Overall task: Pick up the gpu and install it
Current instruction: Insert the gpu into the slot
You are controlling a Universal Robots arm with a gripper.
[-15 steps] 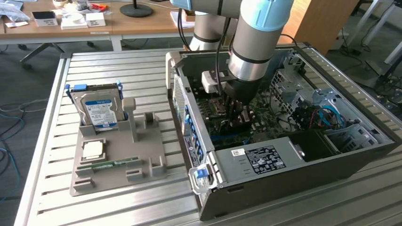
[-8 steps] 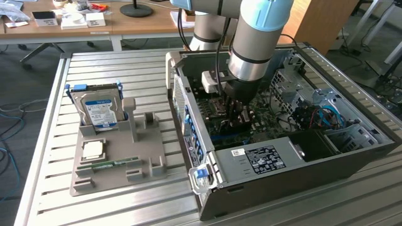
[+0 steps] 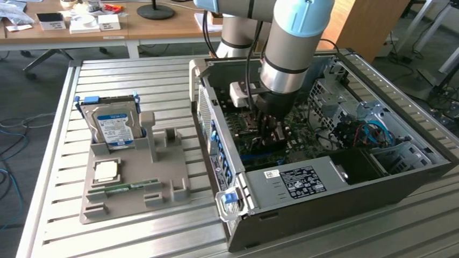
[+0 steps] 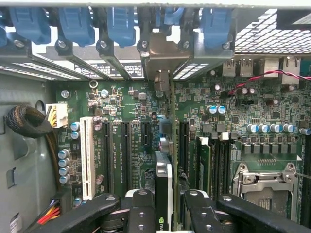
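Gripper (image 4: 164, 213) down inside open computer case (image 3: 358, 199), clamped on gpu (image 4: 163, 187); card held edge-on, upright over green motherboard (image 4: 121, 102), its metal bracket near blue slot latches (image 4: 121, 24) at case's rear wall. Case lies on side on slatted metal tabletop (image 3: 129, 75). Toward exterior view's left, grey parts holder (image 3: 136, 177) carries hard drive (image 3: 111, 126) upright and RAM stick (image 3: 126, 188) flat. Behind, wooden desk (image 3: 86, 32) with small boxes; cables on floor.
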